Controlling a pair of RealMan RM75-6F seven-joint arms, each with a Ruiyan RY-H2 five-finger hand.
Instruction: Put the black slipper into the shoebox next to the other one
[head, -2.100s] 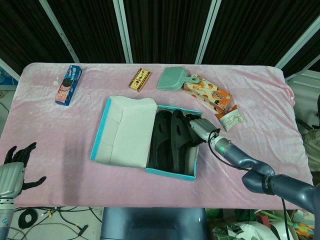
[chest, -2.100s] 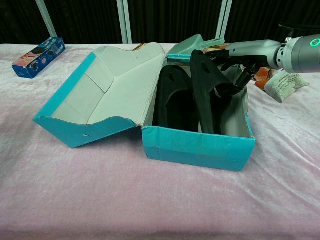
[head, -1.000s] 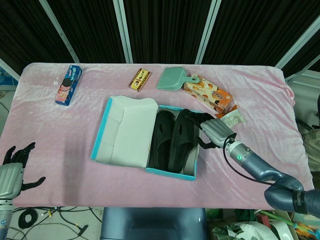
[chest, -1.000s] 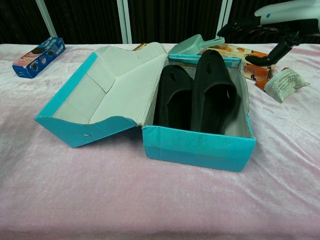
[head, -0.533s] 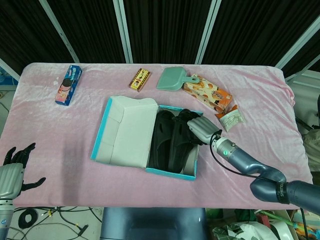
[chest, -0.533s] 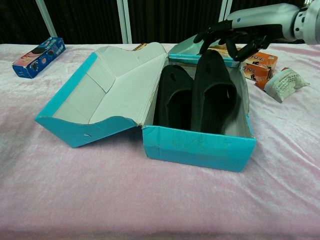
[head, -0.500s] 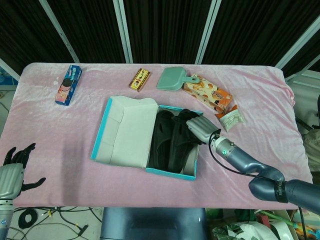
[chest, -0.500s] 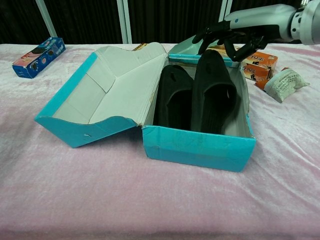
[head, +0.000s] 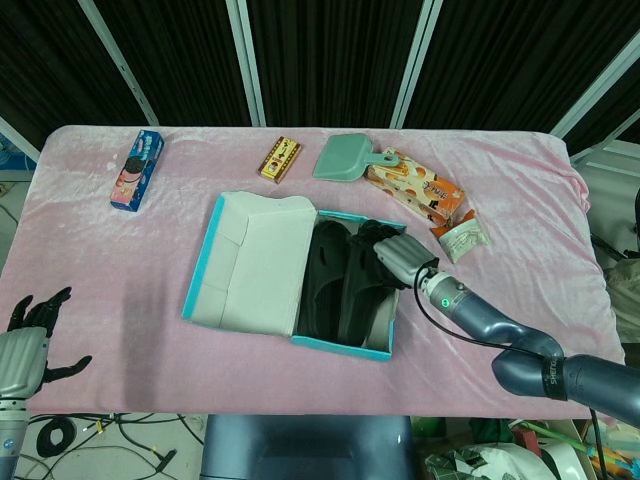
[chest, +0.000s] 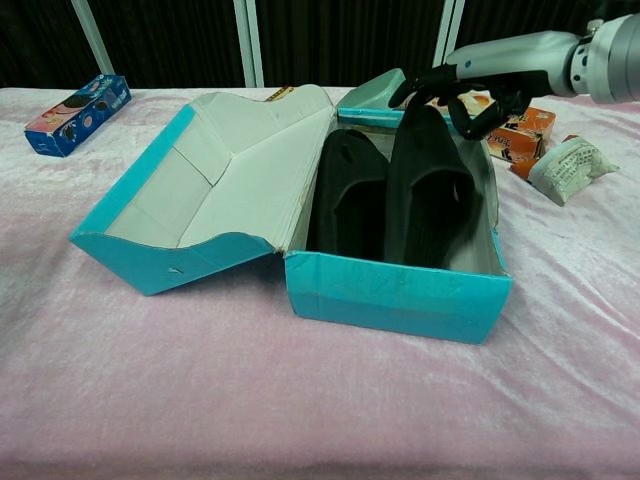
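slipper: black slipper (chest: 428, 190) in shoebox (chest: 400, 290), beside its pair
right hand (chest: 462, 85): fingers curled on toe, grip unclear
left hand (head: 28, 345): spread, empty
risk: fingers snag toe, drag slipper out

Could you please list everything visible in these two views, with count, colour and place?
Open cardboard shoebox: one, teal outside, white inside, table centre, lid folded left.
Black rubber slippers: two, black, side by side in the shoebox.
Pink velvet tablecloth: one, covering the table.
Blue cookie box: one, far left.
Small yellow-red snack box: one, back centre.
Grey-green plastic dustpan: one, behind the shoebox.
Orange cracker box: one, back right.
White crumpled packet: one, right of the shoebox.
Left hand: black and grey, fingers apart, at the near left edge.
Right hand: grey, over the right slipper's far end.
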